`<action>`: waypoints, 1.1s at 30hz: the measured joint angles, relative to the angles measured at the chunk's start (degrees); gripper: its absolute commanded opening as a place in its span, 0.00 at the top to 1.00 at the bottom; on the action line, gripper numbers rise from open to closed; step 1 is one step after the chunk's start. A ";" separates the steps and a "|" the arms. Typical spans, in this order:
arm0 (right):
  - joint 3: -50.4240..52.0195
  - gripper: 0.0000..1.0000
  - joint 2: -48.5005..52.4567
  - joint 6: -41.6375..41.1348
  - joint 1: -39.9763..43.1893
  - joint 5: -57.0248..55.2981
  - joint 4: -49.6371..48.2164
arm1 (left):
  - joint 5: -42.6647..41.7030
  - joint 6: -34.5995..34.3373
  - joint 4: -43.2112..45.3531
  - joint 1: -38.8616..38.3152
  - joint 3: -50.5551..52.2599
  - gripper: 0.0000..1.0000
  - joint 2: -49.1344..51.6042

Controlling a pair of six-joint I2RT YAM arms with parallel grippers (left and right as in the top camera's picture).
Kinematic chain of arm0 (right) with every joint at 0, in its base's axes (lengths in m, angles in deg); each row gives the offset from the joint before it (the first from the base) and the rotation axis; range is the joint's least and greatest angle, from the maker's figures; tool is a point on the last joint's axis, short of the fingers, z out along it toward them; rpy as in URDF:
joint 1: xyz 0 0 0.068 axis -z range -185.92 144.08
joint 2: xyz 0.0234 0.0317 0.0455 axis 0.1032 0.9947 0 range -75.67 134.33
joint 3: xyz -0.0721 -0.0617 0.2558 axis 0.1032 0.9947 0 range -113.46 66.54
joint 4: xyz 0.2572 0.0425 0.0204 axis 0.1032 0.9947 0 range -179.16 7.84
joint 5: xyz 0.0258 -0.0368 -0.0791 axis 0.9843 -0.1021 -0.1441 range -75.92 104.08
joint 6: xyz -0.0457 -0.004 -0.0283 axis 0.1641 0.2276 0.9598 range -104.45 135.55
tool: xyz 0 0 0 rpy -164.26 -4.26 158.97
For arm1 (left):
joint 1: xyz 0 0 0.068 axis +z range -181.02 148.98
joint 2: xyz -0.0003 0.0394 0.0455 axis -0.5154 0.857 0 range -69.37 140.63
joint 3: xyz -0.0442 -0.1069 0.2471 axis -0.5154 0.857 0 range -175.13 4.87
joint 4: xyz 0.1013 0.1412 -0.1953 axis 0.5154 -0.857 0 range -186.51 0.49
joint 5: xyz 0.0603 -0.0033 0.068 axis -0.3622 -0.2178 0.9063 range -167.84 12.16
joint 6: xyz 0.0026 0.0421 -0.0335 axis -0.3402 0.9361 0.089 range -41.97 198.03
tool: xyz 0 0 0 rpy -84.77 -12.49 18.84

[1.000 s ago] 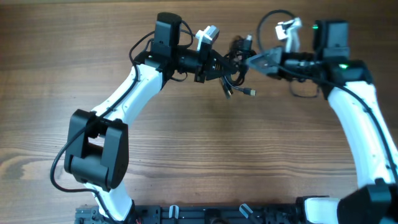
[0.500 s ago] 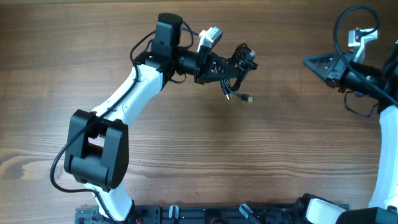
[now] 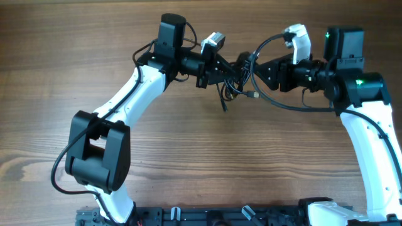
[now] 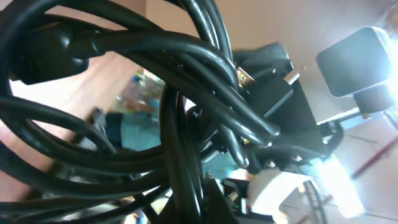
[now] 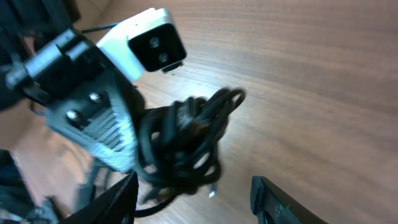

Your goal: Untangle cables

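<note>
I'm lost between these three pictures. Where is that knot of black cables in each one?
Overhead: the cable knot is at top centre, between the two arms, clamped in the left gripper.
Left wrist: the cable knot fills nearly the whole picture, very close up.
Right wrist: the cable knot sits just left of centre.
Shared landmark: the wooden table lies behind the knot in every view, though it is only a blur in the left wrist one.

Black cables in tight knot

Brown wooden table — black rail along its near edge.
</note>
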 measured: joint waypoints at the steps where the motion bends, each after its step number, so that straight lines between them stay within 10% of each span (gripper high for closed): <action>1: 0.00 0.41 0.00 3.04 0.00 -0.07 0.00 | -1.22 -1.64 -0.66 0.39 0.00 0.96 0.00; 8: 0.02 0.46 0.50 14.49 -1.92 3.13 -0.26 | -2.75 -6.80 -1.79 1.18 0.00 0.96 0.00; 20: 0.02 0.94 4.22 12.81 -3.78 3.45 -5.64 | -1.68 -7.54 -2.01 0.63 0.00 0.96 -0.02; 33: 0.76 0.96 4.22 -35.63 2.29 -3.74 -8.61 | 1.84 -4.35 -0.94 -1.07 -0.76 0.96 -0.11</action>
